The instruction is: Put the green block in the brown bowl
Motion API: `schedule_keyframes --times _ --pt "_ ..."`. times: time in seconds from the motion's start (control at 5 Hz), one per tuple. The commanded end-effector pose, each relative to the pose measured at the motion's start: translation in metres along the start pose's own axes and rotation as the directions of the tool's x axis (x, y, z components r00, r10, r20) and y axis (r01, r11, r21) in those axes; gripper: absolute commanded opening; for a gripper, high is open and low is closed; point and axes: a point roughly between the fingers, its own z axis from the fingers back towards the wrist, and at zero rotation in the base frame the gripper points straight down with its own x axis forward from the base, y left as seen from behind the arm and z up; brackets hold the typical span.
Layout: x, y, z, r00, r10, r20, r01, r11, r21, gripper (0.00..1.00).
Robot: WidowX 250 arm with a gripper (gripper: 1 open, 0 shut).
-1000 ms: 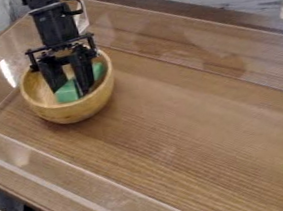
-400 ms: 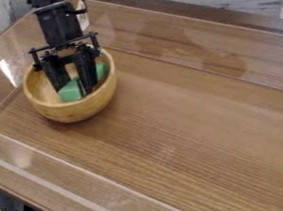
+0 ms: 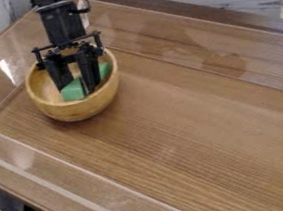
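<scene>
Pincer (image 3: 74, 85) clamps matte green block (image 3: 74, 87) inside brown bowl (image 3: 70, 108).

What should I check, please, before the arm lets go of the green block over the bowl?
1. Flat matte green block is inside the round light-brown wooden bowl: ok.
2. Gripper is shut on the block: ok.
3. Block rests on the bowl's floor: cannot tell, the black fingers hide it.
4. Bowl stands upright on the brown wooden table: ok.
5. Table around the bowl is free of other things: ok.
</scene>
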Motion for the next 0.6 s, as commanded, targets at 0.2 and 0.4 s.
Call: schedule_keyframes --times 0.2,0.4 --pt "0.0041 -0.0068 0.0147 0.999 -0.016 0.039 0.016 1.0 0.015 0.0" --pt "0.0039 -0.0081 0.0142 0.999 -0.016 0.031 0.016 1.0 0.013 0.0"
